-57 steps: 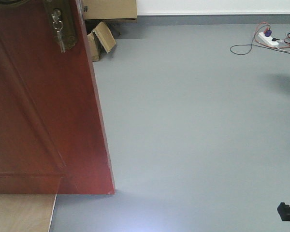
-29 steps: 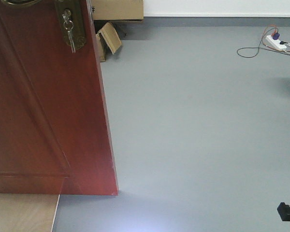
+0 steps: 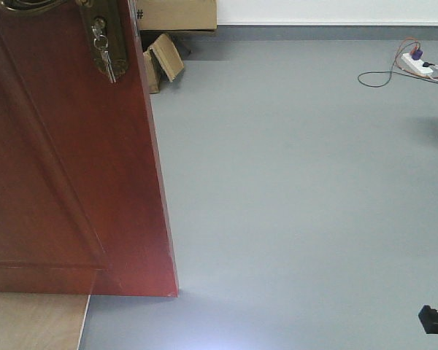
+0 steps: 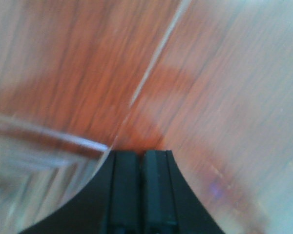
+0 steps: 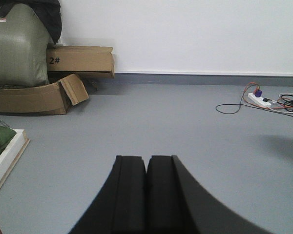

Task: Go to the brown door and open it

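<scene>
The brown door (image 3: pixel 66 160) stood ajar at front left (keys (image 3: pixel 106 58) hanging from its lock). My left gripper (image 4: pixel 141 158), pads together, faced its blurred wood; my right gripper (image 5: pixel 146 168) was likewise closed, empty.

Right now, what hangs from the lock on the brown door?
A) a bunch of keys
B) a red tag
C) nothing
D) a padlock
A: in the front view, keys dangle from the brass lock plate near the free edge of the brown door, just under the lever handle.
</scene>
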You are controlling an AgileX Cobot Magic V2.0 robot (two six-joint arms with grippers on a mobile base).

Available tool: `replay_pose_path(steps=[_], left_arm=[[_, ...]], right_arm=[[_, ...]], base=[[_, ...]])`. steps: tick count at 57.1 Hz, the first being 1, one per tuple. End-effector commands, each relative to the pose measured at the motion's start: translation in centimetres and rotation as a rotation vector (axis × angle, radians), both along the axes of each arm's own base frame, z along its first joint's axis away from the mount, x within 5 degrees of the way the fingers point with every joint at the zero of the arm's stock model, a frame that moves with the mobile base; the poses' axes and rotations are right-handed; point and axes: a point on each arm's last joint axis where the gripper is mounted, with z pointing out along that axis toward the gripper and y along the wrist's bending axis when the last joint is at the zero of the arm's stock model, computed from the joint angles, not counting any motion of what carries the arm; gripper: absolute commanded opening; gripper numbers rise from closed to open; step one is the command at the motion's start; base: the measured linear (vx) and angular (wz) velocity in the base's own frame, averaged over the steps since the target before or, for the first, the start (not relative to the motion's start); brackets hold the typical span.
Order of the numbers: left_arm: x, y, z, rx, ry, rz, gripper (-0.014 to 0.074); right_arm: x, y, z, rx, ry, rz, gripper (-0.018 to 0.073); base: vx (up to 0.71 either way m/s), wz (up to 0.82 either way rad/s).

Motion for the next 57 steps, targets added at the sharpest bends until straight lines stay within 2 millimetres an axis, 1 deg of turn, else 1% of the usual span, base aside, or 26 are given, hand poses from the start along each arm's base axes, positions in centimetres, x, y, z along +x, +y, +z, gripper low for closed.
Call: replay_pose_path(steps=[1, 8, 14, 15, 16, 19, 22, 23, 25, 28, 33, 34, 35, 38, 44, 47, 48, 51, 57], left_arm=[[-1.7, -0.5, 2.4, 0.002, -0.074, -0.013, -0.0003], [-3.7, -1.0, 2.5, 0.114, -0.083, 0.002, -0.0003], [-6.0, -0.8, 1.9, 0.172, -0.093, 0.072, -0.0003], [-6.3, -0.8, 1.5, 0.180, -0.087, 0.080, -0.0003], [-7.0, -0.8, 1.6, 0.186, -0.096, 0.091, -0.0003], [-8.2, -0.8, 0.8, 0.211, -0.091, 0.112, -0.0003], [-9.9, -0.8, 0.3, 0.253, -0.104, 0.141, -0.0003], [-10.3, -0.8, -0.3, 0.276, -0.096, 0.154, -0.0003], [-11.3, -0.6, -0.6, 0.300, -0.104, 0.178, -0.0003], [-12.8, -0.2, -1.8, 0.338, -0.106, 0.239, -0.0003], [-14.5, 0.6, -3.4, 0.378, -0.128, 0.338, -0.0003], [-14.7, 0.7, -4.1, 0.387, -0.122, 0.348, -0.0003], [-15.1, 0.8, -4.3, 0.388, -0.137, 0.367, -0.0003], [-16.1, 1.0, -5.9, 0.391, -0.144, 0.386, -0.0003], [-18.2, 0.8, -8.8, 0.415, -0.159, 0.381, -0.0003], [-19.3, 0.7, -9.5, 0.432, -0.178, 0.377, -0.0003], [-19.7, 0.6, -10.4, 0.451, -0.171, 0.368, -0.0003], [-20.8, 0.4, -11.7, 0.474, -0.172, 0.356, -0.0003], [-22.9, 0.3, -14.1, 0.471, -0.185, 0.348, -0.0003]], right_arm=[[0.1, 0.0, 0.6, -0.012, -0.092, -0.003, 0.0000], [0.1, 0.0, 0.6, -0.012, -0.092, -0.003, 0.0000], [0.1, 0.0, 0.6, -0.012, -0.092, -0.003, 0.0000], [0.1, 0.0, 0.6, -0.012, -0.092, -0.003, 0.0000], [0.1, 0.0, 0.6, -0.012, -0.092, -0.003, 0.0000], [0.1, 0.0, 0.6, -0.012, -0.092, -0.003, 0.0000], [0.1, 0.0, 0.6, -0.012, -0.092, -0.003, 0.0000], [0.1, 0.0, 0.6, -0.012, -0.092, -0.003, 0.0000], [0.1, 0.0, 0.6, -0.012, -0.092, -0.003, 0.0000], [0.1, 0.0, 0.6, -0.012, -0.092, -0.003, 0.0000], [0.1, 0.0, 0.6, -0.012, -0.092, -0.003, 0.0000], [0.1, 0.0, 0.6, -0.012, -0.092, -0.003, 0.0000], [0.1, 0.0, 0.6, -0.012, -0.092, -0.003, 0.0000], [0.1, 0.0, 0.6, -0.012, -0.092, -0.003, 0.0000], [0.1, 0.0, 0.6, -0.012, -0.092, -0.003, 0.0000], [0.1, 0.0, 0.6, -0.012, -0.092, -0.003, 0.0000], [0.1, 0.0, 0.6, -0.012, -0.092, -0.003, 0.0000], [0.1, 0.0, 0.6, -0.012, -0.092, -0.003, 0.0000], [0.1, 0.0, 0.6, -0.012, -0.092, -0.003, 0.0000]], base=[[0.00, 0.00], [0.00, 0.00], [0.00, 0.00], [0.00, 0.00], [0.00, 0.00], [0.00, 0.00], [0.00, 0.00], [0.00, 0.00], [0.00, 0.00], [0.00, 0.00], [0.00, 0.00], [0.00, 0.00], [0.00, 0.00], [0.00, 0.00], [0.00, 0.00], [0.00, 0.00], [0.00, 0.00], [0.00, 0.00], [0.00, 0.00]])
